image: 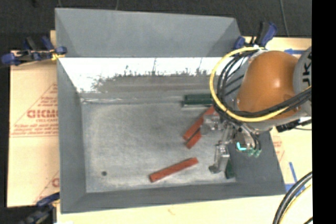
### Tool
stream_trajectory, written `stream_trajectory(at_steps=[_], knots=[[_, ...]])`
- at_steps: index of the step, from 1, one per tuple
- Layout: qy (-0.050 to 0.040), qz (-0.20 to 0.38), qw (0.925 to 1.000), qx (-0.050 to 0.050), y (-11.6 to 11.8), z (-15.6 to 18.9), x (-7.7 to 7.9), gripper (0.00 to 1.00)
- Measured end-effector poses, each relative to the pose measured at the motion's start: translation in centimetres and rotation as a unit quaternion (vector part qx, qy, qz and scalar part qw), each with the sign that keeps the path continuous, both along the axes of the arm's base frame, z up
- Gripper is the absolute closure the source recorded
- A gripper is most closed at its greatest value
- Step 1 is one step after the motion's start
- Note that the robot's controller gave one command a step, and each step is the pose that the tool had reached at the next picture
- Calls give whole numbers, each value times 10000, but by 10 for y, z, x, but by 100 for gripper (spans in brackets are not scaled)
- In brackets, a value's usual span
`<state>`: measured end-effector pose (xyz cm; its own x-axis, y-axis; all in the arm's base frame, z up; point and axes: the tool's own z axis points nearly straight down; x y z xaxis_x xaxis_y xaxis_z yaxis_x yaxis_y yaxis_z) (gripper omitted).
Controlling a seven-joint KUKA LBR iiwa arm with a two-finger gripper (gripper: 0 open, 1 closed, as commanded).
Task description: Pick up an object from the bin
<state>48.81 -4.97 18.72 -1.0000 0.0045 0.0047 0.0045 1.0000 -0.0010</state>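
Observation:
My gripper (pixel 220 158) hangs low at the bin's right side, close to the front right corner. A small dark green piece (pixel 229 170) lies right beside it; whether it is gripped I cannot make out. A long red-brown stick (pixel 174 169) lies on the floor to the gripper's left, near the front wall. Two shorter red-brown sticks (pixel 193 132) lie side by side up and to the left of the gripper. A small orange-red piece (pixel 210 110) shows just under the arm's cover.
A dark green bar (pixel 198 99) lies along the back wall at the right. A tiny dark speck (pixel 104 174) sits near the front left corner. The arm's orange cover and cables hang over the bin's right wall.

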Motion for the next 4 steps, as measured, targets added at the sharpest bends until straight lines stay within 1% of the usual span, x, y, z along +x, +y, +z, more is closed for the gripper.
stream_trajectory(at_steps=[1, 2, 3, 4], knots=[[-92, 925, 9957, -8, 13, 135, 74, 0], [6, 1836, 9830, 16, 42, -36, 18, 0], [-114, 2250, 9743, -1, 25, -116, -6, 0], [-60, 2257, 9742, 4, 25, -115, -8, 100]])
